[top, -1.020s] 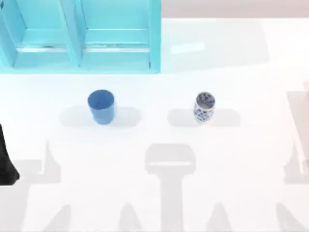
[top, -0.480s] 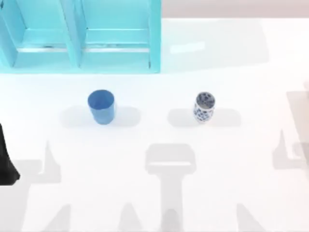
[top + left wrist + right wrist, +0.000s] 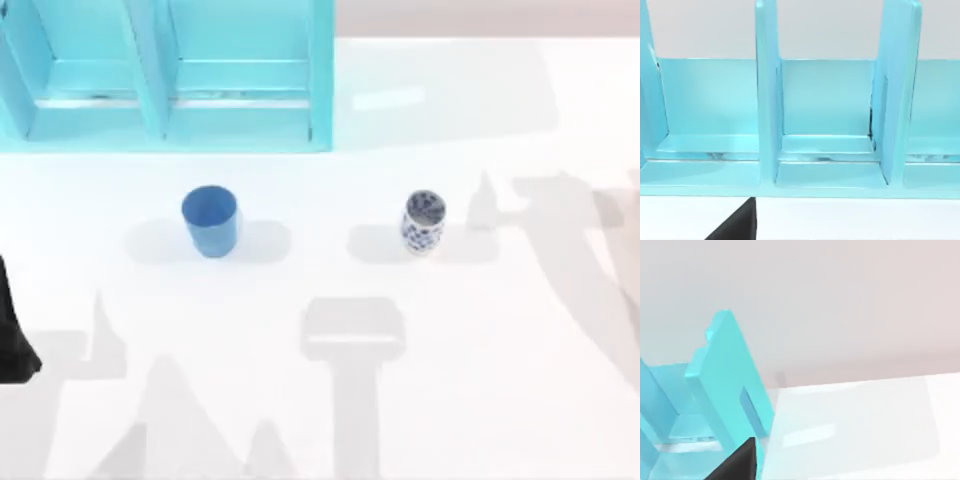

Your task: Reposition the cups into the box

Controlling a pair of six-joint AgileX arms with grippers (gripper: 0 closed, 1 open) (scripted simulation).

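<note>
- Standing upright mid-table, your wide plain blue cup (image 3: 209, 220) and slim white blue-patterned cup (image 3: 423, 222) wait, well apart, for 2 separate grasps.
- Your big turquoise divided box (image 3: 240, 110) sits far-left; neither claw's state can be told.

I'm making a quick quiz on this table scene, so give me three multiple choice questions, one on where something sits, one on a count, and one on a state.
1. Where does the patterned cup stand relative to the blue cup?
A. To its right
B. To its left
C. Inside it

2. How many cups are on the table?
A. One
B. Two
C. Four

3. What is the state of the cups?
A. Both upright outside the box
B. Both inside the box
C. Both tipped over

Answers:
1 A: the patterned cup is right of the blue cup in the top view.
2 B: just those two.
3 A: both stand open side up, in front of the box.
</note>
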